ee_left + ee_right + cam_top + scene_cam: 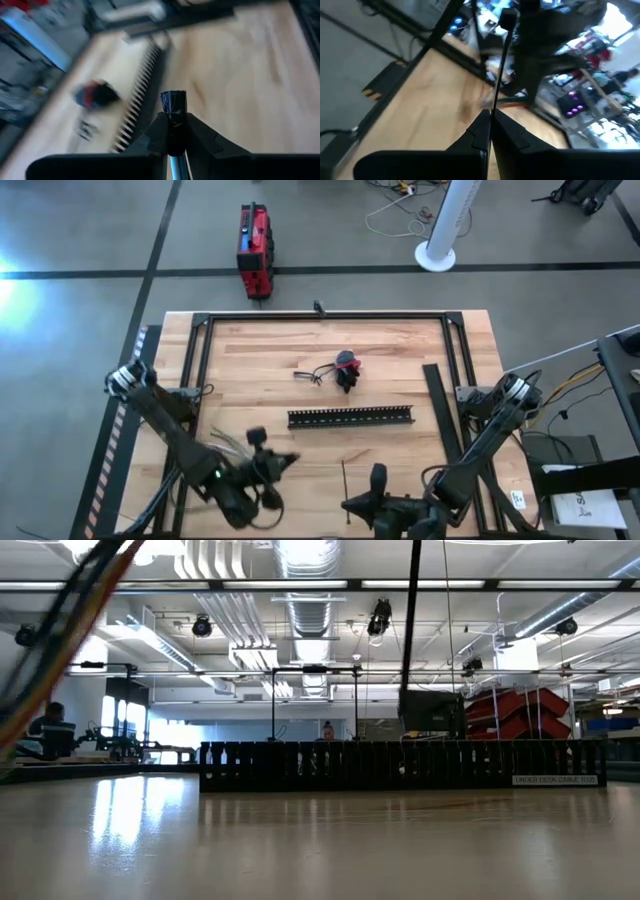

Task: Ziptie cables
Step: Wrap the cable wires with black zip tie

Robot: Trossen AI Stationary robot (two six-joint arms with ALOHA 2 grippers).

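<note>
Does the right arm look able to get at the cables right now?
Probably not directly: the left gripper lies between the right gripper, shut on the ziptie, and the cables.

Blk ziptie [345, 480]; red/blk lump [346, 364].

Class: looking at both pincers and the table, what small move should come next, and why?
Probably bring the right pincer, shut on the ziptie, toward the left pincer, which appears shut on the cables. The strip and the bundle are apart, so the tie cannot wrap them yet.
</note>
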